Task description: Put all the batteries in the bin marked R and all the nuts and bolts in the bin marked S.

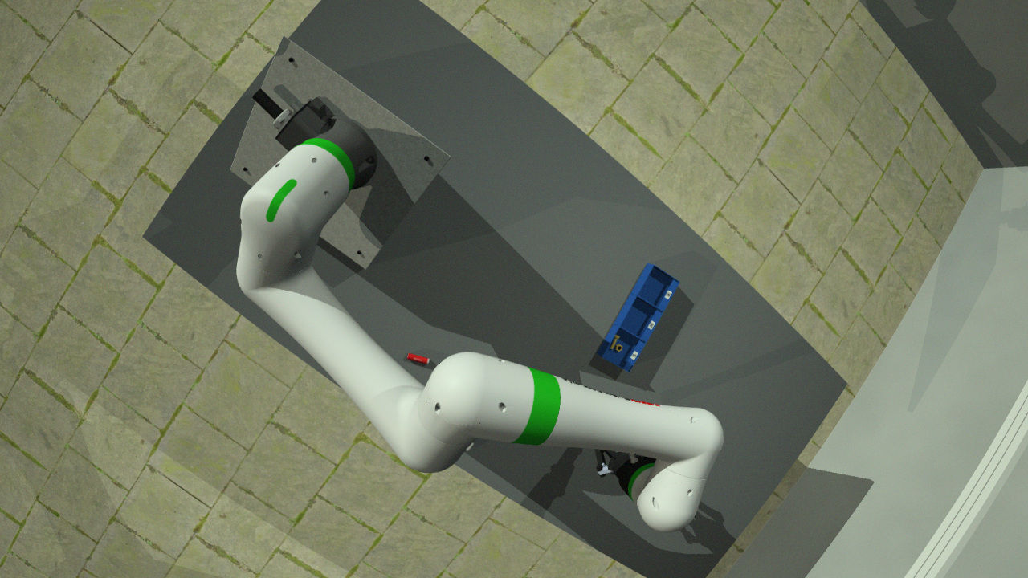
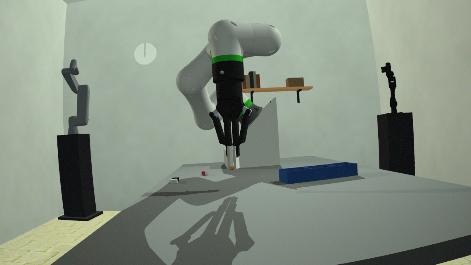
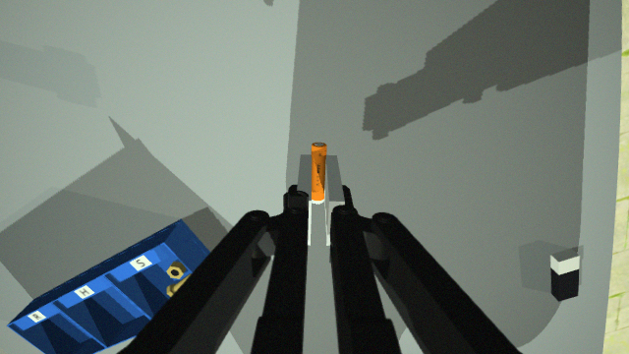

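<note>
Over in bin S (image 1: 634,355) (image 3: 142,263) there's already a nut (image 1: 618,348) (image 3: 175,271) and bolt (image 1: 613,340) (image 3: 173,289), gripper's (image 2: 232,156) (image 3: 318,197) pinching the orange battery (image 2: 232,167) (image 3: 318,169), red one's (image 1: 418,358) (image 2: 204,173) still left.

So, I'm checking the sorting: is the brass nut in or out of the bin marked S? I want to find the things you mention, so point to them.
In: the top and wrist views show the brass nut (image 1: 622,348) (image 3: 169,270) within the walls of the bin marked S (image 1: 628,365) (image 2: 283,176) (image 3: 127,271).
</note>
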Robot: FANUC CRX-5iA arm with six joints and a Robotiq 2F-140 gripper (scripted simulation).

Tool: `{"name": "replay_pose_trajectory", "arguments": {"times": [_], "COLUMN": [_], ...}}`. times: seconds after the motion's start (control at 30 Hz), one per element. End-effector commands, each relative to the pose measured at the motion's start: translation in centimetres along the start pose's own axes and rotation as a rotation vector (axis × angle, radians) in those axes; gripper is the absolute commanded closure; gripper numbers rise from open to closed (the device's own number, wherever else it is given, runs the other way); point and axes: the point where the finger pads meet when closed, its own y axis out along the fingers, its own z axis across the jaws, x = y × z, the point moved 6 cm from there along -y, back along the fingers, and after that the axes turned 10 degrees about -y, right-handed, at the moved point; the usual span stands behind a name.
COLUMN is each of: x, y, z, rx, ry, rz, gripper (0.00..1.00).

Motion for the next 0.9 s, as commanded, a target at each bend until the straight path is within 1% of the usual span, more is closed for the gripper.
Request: {"name": "replay_pose_trajectory", "arguments": {"times": [0.0, 0.37, 0.43, 0.87], "x": [0.0, 3.1, 3.1, 6.9], "y": [0.0, 0.0, 0.0, 0.0], "z": [0.0, -5.8, -5.8, -12.6], "rx": [0.0, 0.0, 0.0, 0.0], "ry": [0.0, 0.0, 0.0, 0.0], "rz": [0.001, 0.001, 0.001, 0.001], "gripper": [0.88, 0.88, 0.88, 0.88]}}
